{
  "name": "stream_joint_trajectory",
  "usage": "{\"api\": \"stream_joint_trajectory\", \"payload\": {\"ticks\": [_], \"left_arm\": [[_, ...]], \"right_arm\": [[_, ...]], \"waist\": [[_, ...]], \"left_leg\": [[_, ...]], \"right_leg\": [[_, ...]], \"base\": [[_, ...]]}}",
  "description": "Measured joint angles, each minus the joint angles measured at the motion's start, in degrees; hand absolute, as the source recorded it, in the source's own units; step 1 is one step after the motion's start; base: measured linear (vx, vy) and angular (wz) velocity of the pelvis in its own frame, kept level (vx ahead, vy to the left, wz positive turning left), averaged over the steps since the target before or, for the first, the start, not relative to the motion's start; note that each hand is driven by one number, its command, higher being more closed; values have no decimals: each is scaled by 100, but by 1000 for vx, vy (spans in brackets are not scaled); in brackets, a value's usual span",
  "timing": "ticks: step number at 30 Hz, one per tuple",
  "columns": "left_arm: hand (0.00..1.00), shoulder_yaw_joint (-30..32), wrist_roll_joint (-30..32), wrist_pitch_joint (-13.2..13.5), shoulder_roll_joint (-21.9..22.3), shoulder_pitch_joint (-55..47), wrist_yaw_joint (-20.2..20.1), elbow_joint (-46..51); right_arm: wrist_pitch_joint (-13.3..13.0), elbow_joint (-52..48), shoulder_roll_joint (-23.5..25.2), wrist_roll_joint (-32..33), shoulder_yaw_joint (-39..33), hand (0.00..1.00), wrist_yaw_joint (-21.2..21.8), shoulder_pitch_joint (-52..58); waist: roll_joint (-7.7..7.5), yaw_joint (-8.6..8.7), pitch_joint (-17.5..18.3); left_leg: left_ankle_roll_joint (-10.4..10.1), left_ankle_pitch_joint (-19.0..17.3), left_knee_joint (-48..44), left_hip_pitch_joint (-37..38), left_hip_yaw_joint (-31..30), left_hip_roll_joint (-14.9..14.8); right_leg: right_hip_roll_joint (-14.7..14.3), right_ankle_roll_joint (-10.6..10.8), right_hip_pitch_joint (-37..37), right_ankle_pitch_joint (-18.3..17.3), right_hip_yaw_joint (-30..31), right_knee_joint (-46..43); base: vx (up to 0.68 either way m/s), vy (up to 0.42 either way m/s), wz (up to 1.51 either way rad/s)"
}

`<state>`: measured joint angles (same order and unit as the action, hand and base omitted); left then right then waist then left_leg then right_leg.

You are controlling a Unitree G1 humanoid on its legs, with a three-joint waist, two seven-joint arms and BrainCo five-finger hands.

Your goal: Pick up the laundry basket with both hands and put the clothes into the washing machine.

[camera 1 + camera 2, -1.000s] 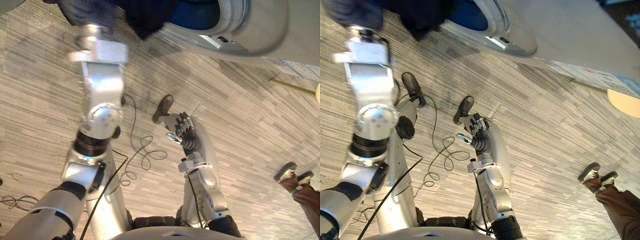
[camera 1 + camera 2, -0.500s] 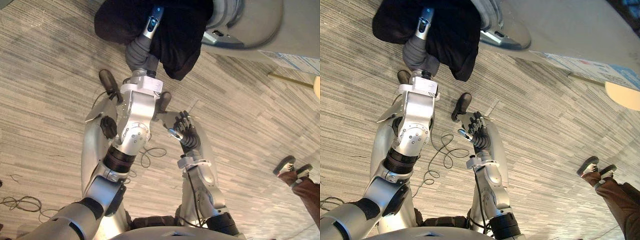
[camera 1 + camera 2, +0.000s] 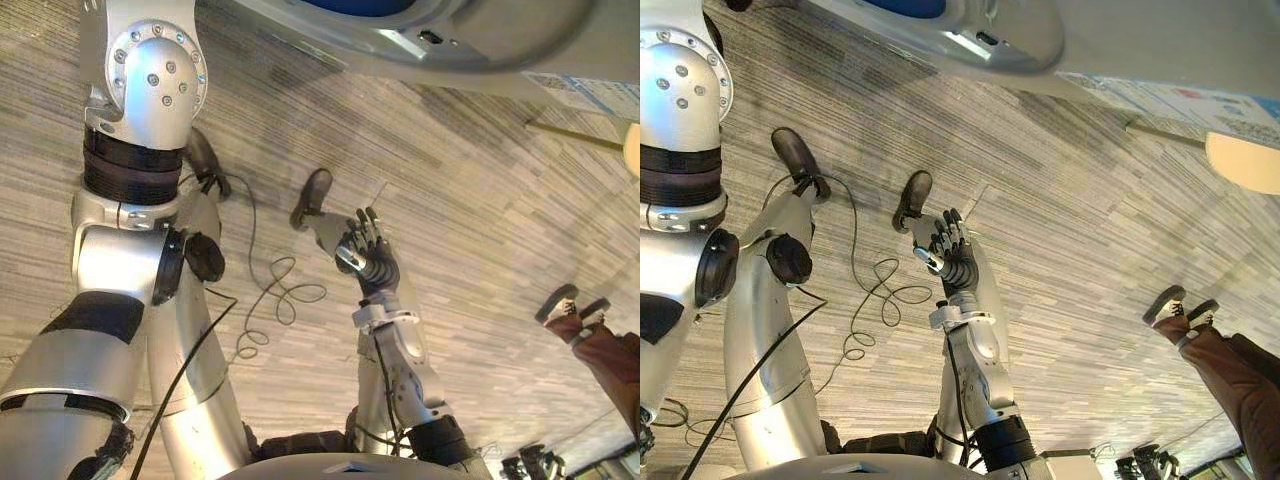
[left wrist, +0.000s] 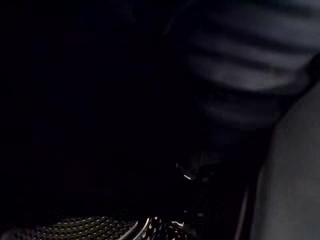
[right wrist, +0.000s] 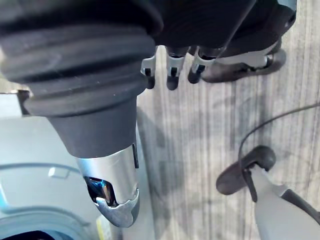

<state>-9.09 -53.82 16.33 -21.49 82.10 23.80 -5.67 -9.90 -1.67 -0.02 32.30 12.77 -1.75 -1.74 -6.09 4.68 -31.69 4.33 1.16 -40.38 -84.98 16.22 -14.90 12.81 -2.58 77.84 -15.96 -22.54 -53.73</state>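
Washing machine, a white box with a silver door ring round a blue opening, spans the far end of the floor in the head views. The silver left arm runs up past the picture's edge on the side of that opening. The left hand shows in its own wrist view as a faint dark ribbed cover in deep shadow, and whether it grips anything cannot be told. Past it lie a strip of perforated metal drum wall and a dull grey surface; whether any clothes lie in that darkness cannot be told either. The right hand hangs over the middle of the grey streaked floor. Its fingers are straight and slightly spread, the silver thumb stands apart from them, and it holds nothing. On the machine's front, toward the right, sits a white label with blue print. Just beyond it at the right edge is a round cream disc with a thin pale rod leading to it. Near the floor's right edge, well apart from both hands, are a person's legs in brown trousers and grey-and-white shoes.
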Motion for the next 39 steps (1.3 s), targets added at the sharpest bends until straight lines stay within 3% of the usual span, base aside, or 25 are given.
{"api": "stream_joint_trajectory", "payload": {"ticks": [6,11,14,16,19,22,24,27,31,39], "left_arm": [[100,-570,-46,-8,-24,846,185,-2],[100,-524,-506,195,48,796,344,350],[100,-458,-582,355,275,276,391,900],[100,-523,-557,478,534,-211,388,1427],[100,-767,-256,511,614,-236,370,1451],[100,-1261,1567,160,306,-169,342,1051],[100,-2275,4218,-421,-498,467,326,215],[100,-3215,6184,-917,-1119,1135,1,-297],[100,-3466,7496,-1196,-1225,1557,-298,-775],[100,-3196,8056,-1516,-1219,2238,-49,-1352]], "right_arm": [[16,15,-4,3,-141,0,51,-181],[45,-203,-25,3,-280,0,78,-204],[69,-344,-96,5,-547,0,195,-204],[130,-166,-463,11,-955,0,235,-148],[171,170,-855,72,-1225,0,246,-45],[172,626,-1122,168,-1354,0,334,-34],[116,839,-1278,173,-1377,0,610,32],[-131,1133,-1294,206,-1398,0,755,133],[-460,1224,-1304,347,-1417,0,800,488],[-548,1808,-1395,342,-1351,0,880,669]], "waist": [[0,35,0],[0,81,-1],[1,138,-1],[4,170,-2],[9,172,-3],[12,122,-4],[12,-13,-4],[12,-76,-4],[12,-46,-3],[12,47,-3]], "left_leg": [[-1,239,529,109,308,7],[36,300,659,86,429,20],[39,320,700,74,431,50],[24,344,779,74,434,101],[-37,406,952,79,436,179],[-87,485,1050,105,436,208],[-58,531,1056,102,438,191],[-19,504,952,105,452,172],[57,444,952,112,645,143],[100,412,1157,226,924,124]], "right_leg": [[-4,52,41,239,-24,401],[-8,57,135,386,-1,560],[-7,68,150,426,-3,614],[14,74,178,441,13,628],[51,68,228,453,13,652],[67,57,233,449,-25,663],[64,50,227,444,-45,652],[65,47,186,469,-26,650],[64,76,238,581,79,782],[-25,131,216,917,237,1212]], "base": [[-55,32,-1],[-51,31,-12],[-50,20,-2],[-51,11,6],[-55,2,10],[-62,-16,12],[-68,-26,6],[-51,-8,-3],[-65,10,-16],[-74,11,-19]]}}
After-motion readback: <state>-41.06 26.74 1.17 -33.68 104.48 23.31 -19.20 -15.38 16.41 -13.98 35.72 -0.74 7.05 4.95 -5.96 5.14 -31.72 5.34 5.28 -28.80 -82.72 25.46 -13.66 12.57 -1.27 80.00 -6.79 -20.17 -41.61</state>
